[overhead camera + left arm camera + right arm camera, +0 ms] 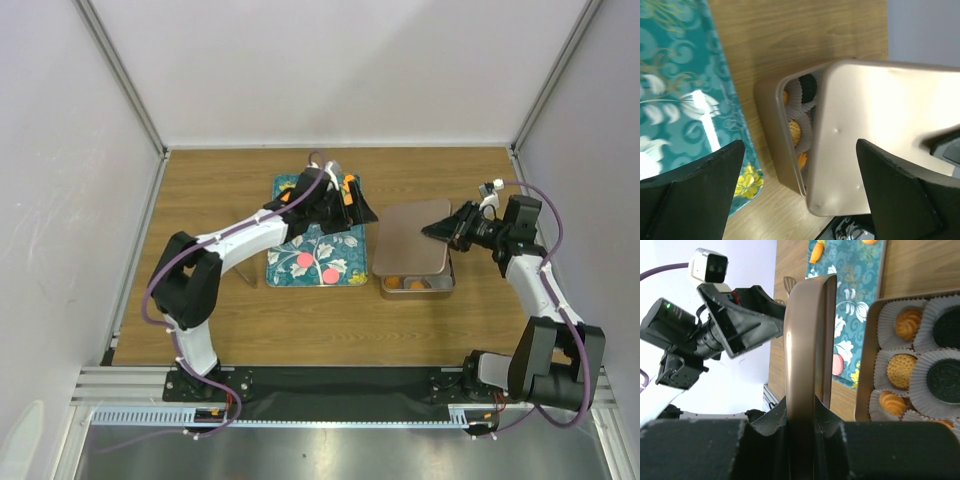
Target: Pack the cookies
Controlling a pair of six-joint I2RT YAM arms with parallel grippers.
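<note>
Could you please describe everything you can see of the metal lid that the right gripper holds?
The lid is a rounded-cornered square of matte bronze-coloured metal with a shallow turned-down rim. The right gripper pinches it by one edge. It hangs over the open tin, covering all but the nearest row of cookies. Whether it touches the tin is unclear.

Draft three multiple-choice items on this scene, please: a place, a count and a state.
1. From above, where is the tin relative to the tray? A on it; B right of it; C left of it.
2. How many pink cookies show on the tray? A two; B none; C five.
3. The right gripper is: A open; B shut on a cookie; C shut on the lid.
1 B, it lies off the tray's right edge. 2 A, two pink discs show. 3 C, it pinches the lid's rim.
</note>
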